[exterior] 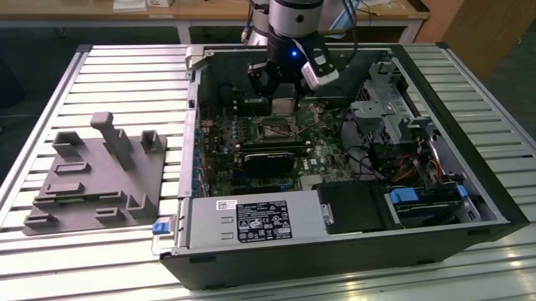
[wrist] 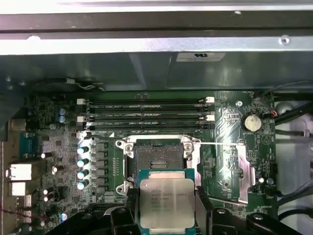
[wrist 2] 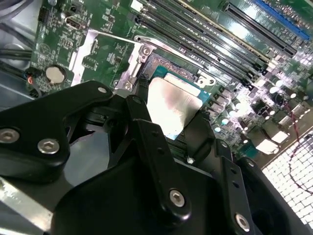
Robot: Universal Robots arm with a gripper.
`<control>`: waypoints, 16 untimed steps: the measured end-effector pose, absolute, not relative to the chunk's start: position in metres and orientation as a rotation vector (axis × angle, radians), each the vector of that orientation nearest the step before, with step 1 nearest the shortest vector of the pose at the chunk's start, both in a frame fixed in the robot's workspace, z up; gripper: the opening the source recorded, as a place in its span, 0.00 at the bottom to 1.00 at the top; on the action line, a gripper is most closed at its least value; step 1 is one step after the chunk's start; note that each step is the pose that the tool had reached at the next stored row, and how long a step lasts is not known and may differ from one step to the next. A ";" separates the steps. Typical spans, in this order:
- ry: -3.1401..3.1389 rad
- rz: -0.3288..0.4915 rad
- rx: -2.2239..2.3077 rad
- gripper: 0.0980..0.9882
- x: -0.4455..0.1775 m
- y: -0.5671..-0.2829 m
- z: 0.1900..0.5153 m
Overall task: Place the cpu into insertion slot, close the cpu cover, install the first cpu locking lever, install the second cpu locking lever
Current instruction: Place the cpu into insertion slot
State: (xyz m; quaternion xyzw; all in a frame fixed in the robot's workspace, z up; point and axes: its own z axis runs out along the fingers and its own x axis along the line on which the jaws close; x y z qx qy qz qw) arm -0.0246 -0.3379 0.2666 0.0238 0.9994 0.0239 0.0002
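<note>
One item is in the hand point(wrist: 166, 211): the cpu point(wrist: 165, 198). It is pinched by two opposite edges between the dark fingers point(wrist: 132, 204), which are closed only to the chip's width. In the first wrist view it hangs metal face up just beside the insertion slot point(wrist: 157, 157). It is not yet over the slot and, as far as I can judge, is clear of the rim. The cpu cover point(wrist: 243, 164) lies folded back toward the coin cell point(wrist: 252, 122), so the socket recess is open to you.

Recommendations:
- Bring the chip square to the metal rim before you descend. In my judgement, any twist sets a corner on the frame instead of in the recess.
- Keep the chip level, since a tilt puts the contacts below at risk.
- Check the edge notches against the socket keys; I cannot make them out here.
- Lower slowly and release only once the chip sits flat.
- Keep the fingers off the memory slots point(wrist: 146, 110) and the folded cover.
</note>
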 end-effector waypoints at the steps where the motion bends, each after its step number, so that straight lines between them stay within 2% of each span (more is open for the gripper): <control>1: 3.138 0.075 0.103 0.49 -0.025 -0.338 0.266; 16: 3.089 0.074 0.526 0.49 -0.025 -0.338 0.260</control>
